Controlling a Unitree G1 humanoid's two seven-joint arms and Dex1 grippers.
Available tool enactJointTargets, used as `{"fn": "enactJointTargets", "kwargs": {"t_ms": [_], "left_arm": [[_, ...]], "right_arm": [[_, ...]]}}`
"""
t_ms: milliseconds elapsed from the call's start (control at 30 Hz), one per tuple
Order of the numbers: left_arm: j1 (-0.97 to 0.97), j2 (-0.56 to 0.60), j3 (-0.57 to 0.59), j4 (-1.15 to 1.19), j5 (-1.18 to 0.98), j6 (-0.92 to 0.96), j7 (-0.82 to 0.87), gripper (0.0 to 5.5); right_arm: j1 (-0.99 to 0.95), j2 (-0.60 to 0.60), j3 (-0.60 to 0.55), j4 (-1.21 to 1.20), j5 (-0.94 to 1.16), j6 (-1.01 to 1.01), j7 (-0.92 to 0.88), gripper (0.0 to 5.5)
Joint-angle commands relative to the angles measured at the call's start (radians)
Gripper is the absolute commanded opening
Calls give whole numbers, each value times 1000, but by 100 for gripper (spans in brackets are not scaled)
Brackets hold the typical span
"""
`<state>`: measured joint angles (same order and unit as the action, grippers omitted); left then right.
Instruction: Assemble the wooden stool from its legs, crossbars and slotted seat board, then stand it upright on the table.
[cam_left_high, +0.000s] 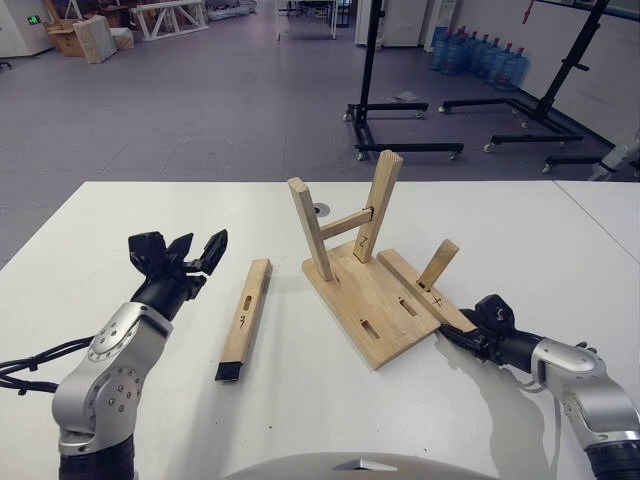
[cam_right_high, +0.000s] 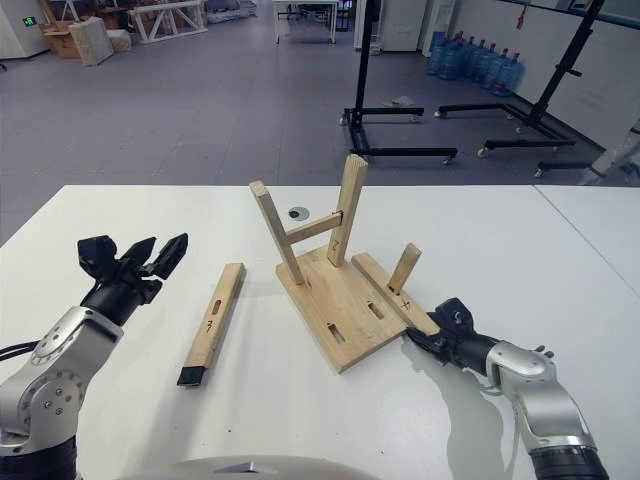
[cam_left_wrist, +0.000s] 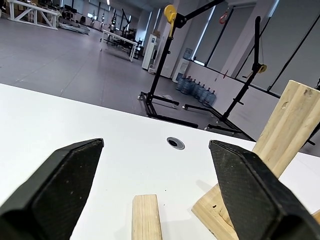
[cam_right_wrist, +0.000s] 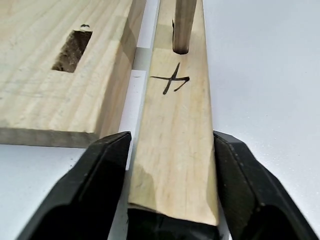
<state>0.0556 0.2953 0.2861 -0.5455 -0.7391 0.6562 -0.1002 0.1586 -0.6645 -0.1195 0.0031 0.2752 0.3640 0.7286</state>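
Observation:
The slotted seat board (cam_left_high: 378, 305) lies flat mid-table. Two legs (cam_left_high: 311, 228) (cam_left_high: 378, 205) stand in it, joined by a crossbar (cam_left_high: 346, 223). A third leg (cam_right_wrist: 175, 115), marked with an X, lies along the board's right edge, and a short crossbar (cam_left_high: 438, 265) sticks up from it. My right gripper (cam_right_wrist: 172, 136) is shut on that leg's near end, one finger on each side. A loose leg (cam_left_high: 245, 318) with a slot lies flat to the left of the board. My left gripper (cam_left_high: 205, 241) hovers open just left of that leg's far end (cam_left_wrist: 146, 217), holding nothing.
A round grommet hole (cam_left_high: 320, 209) sits in the white table (cam_left_high: 120, 220) behind the board. Black wheeled stands (cam_left_high: 405, 110) are on the floor beyond the far edge. A second table (cam_left_high: 610, 215) adjoins on the right. Bare tabletop lies in front of the board.

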Motion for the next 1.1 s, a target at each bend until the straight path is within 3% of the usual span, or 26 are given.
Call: {"fn": "enactJointTargets", "kwargs": {"t_ms": [33,167,300,400,467,567,667,833,1100], "left_arm": [[-9,8,3,2,3,-5,-13,389],[-13,27,13,6,-27,7,-58,389],[-51,89,73,-15,-226,73,-156,389],[-160,287,177,-4,-608,182,-349,389],[-273,354,173,46,-798,225,-434,389],[-416,335,81,128,-919,237,-441,389],[-482,290,-18,181,-897,246,-452,389],[-498,235,-112,193,-836,232,-441,389],[-558,170,-121,207,-863,204,-374,389]], "right_arm": [[15,-10,1,43,-29,-10,-2,207],[17,-8,-22,49,7,-28,24,205],[-57,-23,-201,25,199,72,58,205],[-207,-139,-460,-15,544,289,140,205],[-284,-186,-530,-112,803,424,192,205],[-330,-159,-467,-295,1053,523,182,205],[-355,-73,-344,-414,1185,545,75,205],[-362,11,-217,-483,1237,534,-43,205],[-348,63,-127,-538,1296,512,-139,205]]}}
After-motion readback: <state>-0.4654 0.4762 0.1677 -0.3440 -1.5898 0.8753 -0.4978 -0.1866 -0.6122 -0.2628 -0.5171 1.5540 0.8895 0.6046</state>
